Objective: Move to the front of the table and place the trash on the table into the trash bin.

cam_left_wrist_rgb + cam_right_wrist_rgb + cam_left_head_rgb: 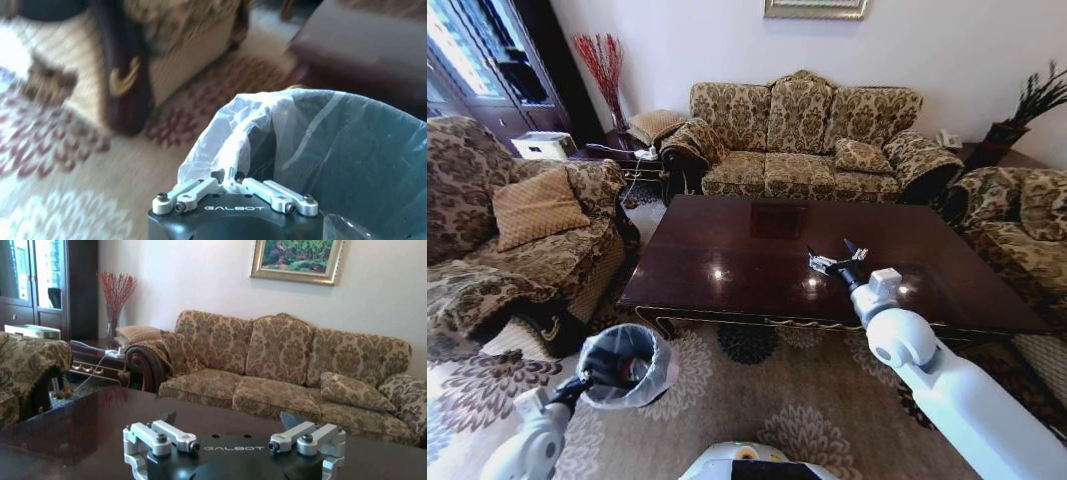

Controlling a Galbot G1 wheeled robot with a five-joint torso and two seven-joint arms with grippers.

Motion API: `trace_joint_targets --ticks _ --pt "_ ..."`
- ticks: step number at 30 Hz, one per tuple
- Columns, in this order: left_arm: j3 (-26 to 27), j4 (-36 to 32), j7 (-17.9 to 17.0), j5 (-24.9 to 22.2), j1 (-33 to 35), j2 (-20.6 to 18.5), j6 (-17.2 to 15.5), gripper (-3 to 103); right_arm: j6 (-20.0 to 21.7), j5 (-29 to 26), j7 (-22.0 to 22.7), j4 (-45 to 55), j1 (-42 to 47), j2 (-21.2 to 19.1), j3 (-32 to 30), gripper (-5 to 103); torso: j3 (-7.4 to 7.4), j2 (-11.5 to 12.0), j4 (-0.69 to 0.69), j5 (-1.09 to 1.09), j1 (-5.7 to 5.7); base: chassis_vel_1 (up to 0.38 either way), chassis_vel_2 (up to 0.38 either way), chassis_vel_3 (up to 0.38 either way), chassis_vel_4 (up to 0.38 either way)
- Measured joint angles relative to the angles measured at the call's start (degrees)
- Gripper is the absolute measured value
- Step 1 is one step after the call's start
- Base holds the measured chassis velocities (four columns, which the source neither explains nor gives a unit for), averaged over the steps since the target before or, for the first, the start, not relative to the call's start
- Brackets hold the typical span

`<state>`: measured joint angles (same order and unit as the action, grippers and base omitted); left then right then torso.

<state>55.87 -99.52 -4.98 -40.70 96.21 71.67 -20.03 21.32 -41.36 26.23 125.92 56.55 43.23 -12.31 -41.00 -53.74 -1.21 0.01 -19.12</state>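
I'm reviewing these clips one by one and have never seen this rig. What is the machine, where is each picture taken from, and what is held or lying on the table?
It is a wheeled robot with two arms. The head camera looks down at the dark table. The other two pictures come from cameras on each wrist.

The left gripper is shut on the bag-lined rim of the trash bin, holding it beside the table's near left corner. The right gripper, jaws open, is stretched over the tabletop, with nothing between its jaws.
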Motion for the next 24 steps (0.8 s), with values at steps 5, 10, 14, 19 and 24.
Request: trace_joint_targets --ticks 5,10,14,19,24 --pt "-0.1 11.3 -0.1 1.5 -4.3 0.6 2.1 1 -0.3 0.0 -0.7 -0.5 -0.2 -0.1 0.3 100 -0.01 0.0 -0.05 0.0 0.0 0.0 0.0 0.0 0.0" --pt "-0.9 22.2 0.7 2.7 -9.3 1.1 4.6 1 -1.3 0.4 -1.1 -0.8 1.0 -0.8 0.3 100 0.0 0.0 0.0 -0.01 0.0 0.0 0.0 0.0 0.0" --pt "-1.7 30.3 1.2 4.2 -13.4 1.7 6.4 1 -1.5 0.3 -1.1 -0.9 1.5 -1.6 -0.2 100 0.0 0.0 -0.01 0.0 0.0 0.0 0.0 0.0 0.0" --pt "-1.4 35.4 0.1 3.8 -17.1 3.1 6.0 1 -1.6 0.1 -1.3 -1.8 1.0 -2.2 0.2 100 -0.01 0.0 0.0 0.0 0.0 0.0 0.0 0.0 0.0" --pt "-1.1 40.2 -0.1 2.8 -20.2 3.8 7.2 1 -1.7 0.2 -1.5 -2.5 0.4 -1.8 1.5 100 -0.01 0.0 -0.02 0.02 -0.01 0.0 0.0 0.0 0.0"
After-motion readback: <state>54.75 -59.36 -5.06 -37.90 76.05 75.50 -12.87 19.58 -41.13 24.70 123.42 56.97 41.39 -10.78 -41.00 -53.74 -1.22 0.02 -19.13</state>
